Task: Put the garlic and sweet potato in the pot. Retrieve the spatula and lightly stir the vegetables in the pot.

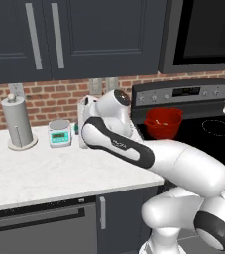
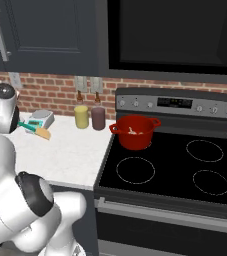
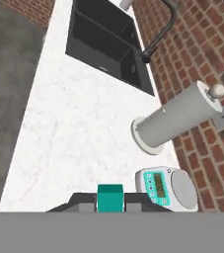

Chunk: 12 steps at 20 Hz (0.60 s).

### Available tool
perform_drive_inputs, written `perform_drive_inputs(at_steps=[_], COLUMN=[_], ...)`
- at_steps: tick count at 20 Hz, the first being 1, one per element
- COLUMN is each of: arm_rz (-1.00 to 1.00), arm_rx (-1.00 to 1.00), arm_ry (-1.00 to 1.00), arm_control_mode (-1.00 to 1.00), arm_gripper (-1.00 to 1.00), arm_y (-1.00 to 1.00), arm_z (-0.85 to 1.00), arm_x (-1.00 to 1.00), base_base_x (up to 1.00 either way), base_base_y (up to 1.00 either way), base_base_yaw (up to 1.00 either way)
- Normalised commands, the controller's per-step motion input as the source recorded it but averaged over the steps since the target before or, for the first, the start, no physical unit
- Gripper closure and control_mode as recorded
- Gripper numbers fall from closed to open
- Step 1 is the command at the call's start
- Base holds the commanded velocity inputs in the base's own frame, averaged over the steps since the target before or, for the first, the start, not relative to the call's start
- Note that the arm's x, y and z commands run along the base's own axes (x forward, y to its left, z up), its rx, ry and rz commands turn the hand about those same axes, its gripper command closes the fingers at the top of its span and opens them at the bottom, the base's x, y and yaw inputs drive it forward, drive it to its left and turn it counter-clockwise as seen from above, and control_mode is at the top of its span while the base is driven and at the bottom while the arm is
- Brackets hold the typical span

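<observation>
Closest in, found the gripper [image 3: 110, 201] pressed together on the teal-green handle of the spatula [image 2: 36, 129]. Seen from the hand camera as a teal block pinched between the two dark finger tips. Seen from the right base camera jutting out of the hand toward the stove, yellow-orange head at the free end. Held over the white marble counter [image 3: 79, 133], toward its back edge, just in front of the kitchen scale [image 2: 40, 119]. Cannot tell whether the head touches the counter.

Beyond the hand, noted the scale standing near the back edge by the brick wall, beside the upright grey paper towel holder [image 1: 19, 124]. Further along the counter in the hand view, recorded a black sink [image 3: 106, 42] with a dark faucet [image 3: 159, 30] at its wall side.

Toward the stove, logged a yellow jar [image 2: 81, 116] and a maroon jar [image 2: 98, 118], side by side at the counter's back edge – close to the cooktop's left edge.

Farthest, located the pot [image 2: 134, 132] – bright red, upright – at the rear left corner of the black cooktop [image 2: 170, 172], well apart from the spatula. Inside it, made out the vegetables [image 2: 132, 131] as pale and tan pieces; too small to tell garlic from tuber.
</observation>
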Motion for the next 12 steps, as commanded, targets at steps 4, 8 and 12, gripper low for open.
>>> perform_drive_inputs(at_steps=[4,8,12], arm_rz=[-0.56,-0.53,-0.49], arm_rx=[0.39,0.36,0.33], arm_ry=[0.25,0.22,0.16], arm_control_mode=[-1.0,-1.0,-1.0], arm_gripper=[1.0,1.0,1.0], arm_y=[-0.42,-0.54,-0.66], arm_z=[0.37,0.24,0.1], arm_x=[-0.06,0.01,0.09], base_base_x=[0.0,0.0,0.0], base_base_y=[0.0,0.0,0.0], base_base_yaw=[0.0,0.0,0.0])
